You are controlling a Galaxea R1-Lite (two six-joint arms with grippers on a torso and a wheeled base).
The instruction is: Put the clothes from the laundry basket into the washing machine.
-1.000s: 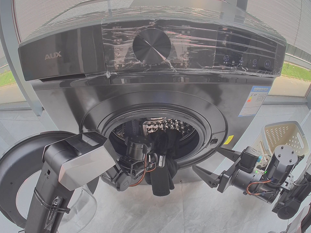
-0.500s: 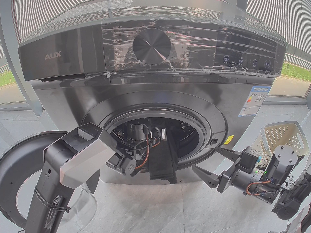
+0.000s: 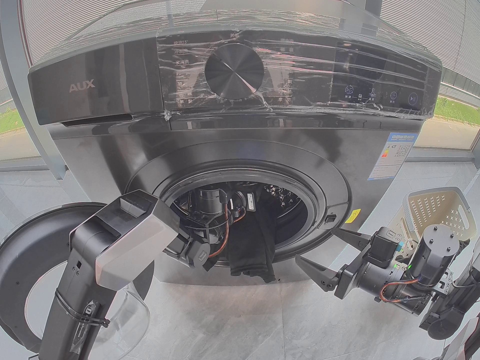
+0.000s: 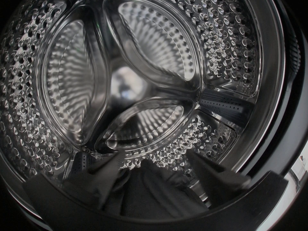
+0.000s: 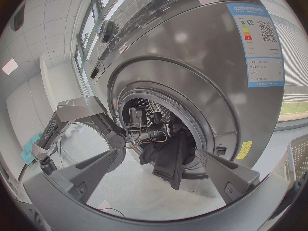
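Left gripper (image 4: 154,155) is inside the washing machine (image 3: 240,141) drum, fingers apart. The dark garment (image 3: 252,246) lies between and beneath them, its tail hanging out behind over the door rim. We judge it half loaded. Right gripper (image 3: 317,245) spread, empty, with the laundry basket (image 3: 440,211) just behind.

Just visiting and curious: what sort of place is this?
Likely a laundry area: a front-loading washing machine with its door open, a laundry basket beside it, a dark garment hanging from its opening.
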